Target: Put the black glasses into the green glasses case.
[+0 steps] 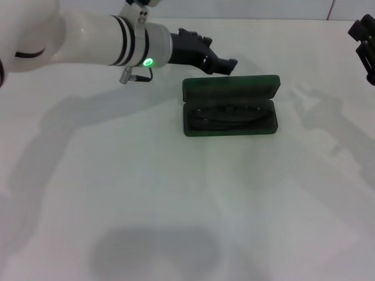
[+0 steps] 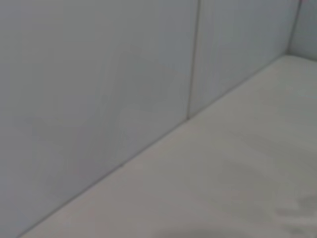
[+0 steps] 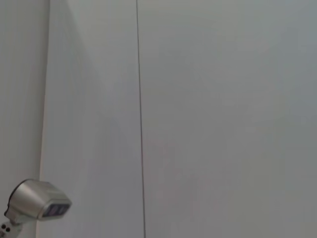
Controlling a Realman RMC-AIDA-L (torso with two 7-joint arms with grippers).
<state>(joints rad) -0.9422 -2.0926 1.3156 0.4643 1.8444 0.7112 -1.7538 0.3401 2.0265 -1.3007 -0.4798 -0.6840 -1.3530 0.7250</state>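
Observation:
The green glasses case (image 1: 231, 88) lies open on the white table, a little behind the middle, with its lid raised toward the back. The black glasses (image 1: 229, 113) rest folded inside its dark lower half. My left gripper (image 1: 227, 64) hovers just behind and to the left of the case lid, apart from it, at the end of the white arm that reaches across the back of the table. My right gripper (image 1: 366, 44) sits at the far right edge, away from the case. Neither wrist view shows the case or the glasses.
The white table (image 1: 176, 205) spreads in front of and around the case. A pale panelled wall (image 2: 99, 74) runs along the table's back edge. A small grey device (image 3: 37, 201) on my arm shows in front of the wall in the right wrist view.

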